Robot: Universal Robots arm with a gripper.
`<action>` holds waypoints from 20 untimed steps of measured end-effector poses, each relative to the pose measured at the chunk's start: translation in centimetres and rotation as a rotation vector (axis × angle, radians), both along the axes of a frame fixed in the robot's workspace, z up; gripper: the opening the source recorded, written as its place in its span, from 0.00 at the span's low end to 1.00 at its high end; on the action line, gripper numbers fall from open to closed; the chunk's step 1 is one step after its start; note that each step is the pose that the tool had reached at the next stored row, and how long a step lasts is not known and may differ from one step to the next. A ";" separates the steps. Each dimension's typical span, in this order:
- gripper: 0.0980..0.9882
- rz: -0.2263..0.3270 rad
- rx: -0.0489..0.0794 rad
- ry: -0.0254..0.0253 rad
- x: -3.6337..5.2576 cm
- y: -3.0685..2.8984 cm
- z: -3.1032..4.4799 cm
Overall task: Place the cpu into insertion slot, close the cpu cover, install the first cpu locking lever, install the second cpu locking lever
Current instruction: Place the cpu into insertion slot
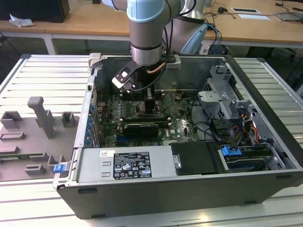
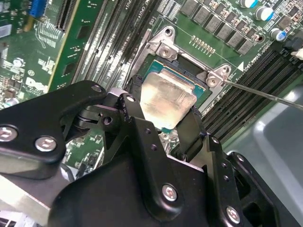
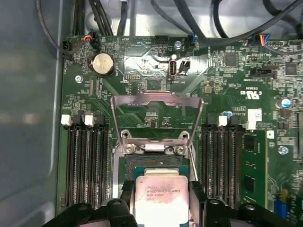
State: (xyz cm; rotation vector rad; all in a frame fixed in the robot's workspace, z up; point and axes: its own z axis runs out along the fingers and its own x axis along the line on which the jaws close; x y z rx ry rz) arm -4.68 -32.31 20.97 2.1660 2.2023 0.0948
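"While the arm reaches down into the open computer case [image 1: 265,99], what is the claw [image 1: 151,106] doing?"

"It is pinching the cpu [image 2: 168,99]. In both wrist views its two black fingers [image 2: 134,116] press against opposite edges of the chip, with the pale metal top showing between them."

"Where is the cpu, then?"

"Directly over the insertion slot [image 3: 156,161] on the green motherboard [image 3: 227,85]. In the first wrist view the cpu [image 3: 161,194] lines up squarely with the slot and the claw [image 3: 162,196] is around it. I cannot tell whether it is resting in the slot or held just above it."

"And the cpu cover?"

"The cpu cover [image 3: 156,98] is swung up and open, a thin grey frame hinged at the far edge of the slot, and the board shows through its window. It is not touching the chip."

"Anything else near the slot?"

"Dark memory slots [image 3: 85,161] run along both sides of it, and a round coin battery [image 3: 103,63] sits beyond the raised cover. In the second wrist view a thin metal rod [image 2: 265,94] runs out from one corner bracket of the slot."

"What is outside the case?"

"The case lies on a ribbed metal surface [image 1: 47,75], with a grey moulded fixture [image 1: 42,118] at the exterior view's left."
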 end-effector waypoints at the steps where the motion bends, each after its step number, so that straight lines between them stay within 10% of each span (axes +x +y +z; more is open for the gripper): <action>1: 0.50 -0.001 0.000 0.0000 0.01 0.01 -0.06; 20: 0.50 -0.027 0.000 0.0004 0.34 0.71 -1.21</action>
